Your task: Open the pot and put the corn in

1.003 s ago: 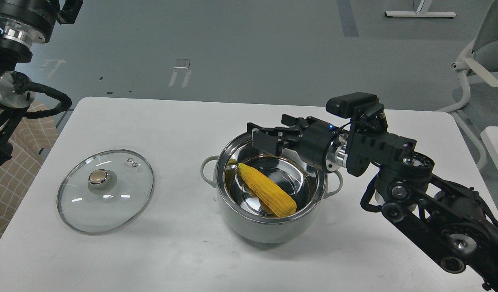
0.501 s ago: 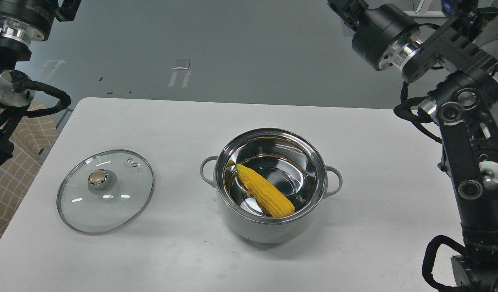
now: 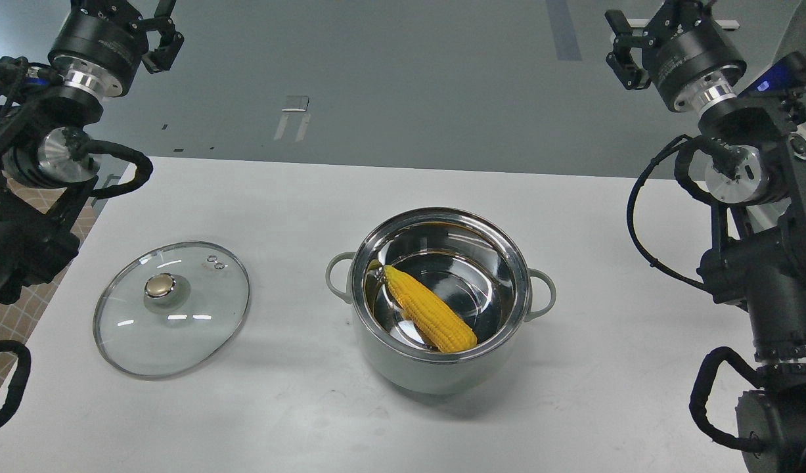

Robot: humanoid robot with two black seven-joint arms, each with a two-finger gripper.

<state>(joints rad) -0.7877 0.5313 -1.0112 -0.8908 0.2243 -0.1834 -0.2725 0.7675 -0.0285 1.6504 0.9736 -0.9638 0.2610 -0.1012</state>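
Observation:
The pale grey-green pot point(image 3: 440, 371) stands open in the middle of the white table, its steel inside showing. The yellow corn point(image 3: 429, 309) lies slanted inside it, tip to the upper left. The glass lid point(image 3: 199, 328) with a gold knob point(image 3: 158, 286) lies flat on the table left of the pot. My left gripper point(image 3: 123, 16) is raised at the top left, far above the lid and cut off by the frame's edge. My right gripper point(image 3: 642, 33) is raised at the top right, far from the pot, with its fingers apart and nothing in them.
The white table point(image 3: 297, 197) ends at a far edge behind the pot, with grey floor beyond. My right arm point(image 3: 764, 276) stands tall along the right edge. A checked cloth point(image 3: 22, 315) shows at the left, off the table.
My right arm has lifted from just over the pot's rim up to the top right. My left arm has shifted slightly right. The corn, pot and lid have stayed put.

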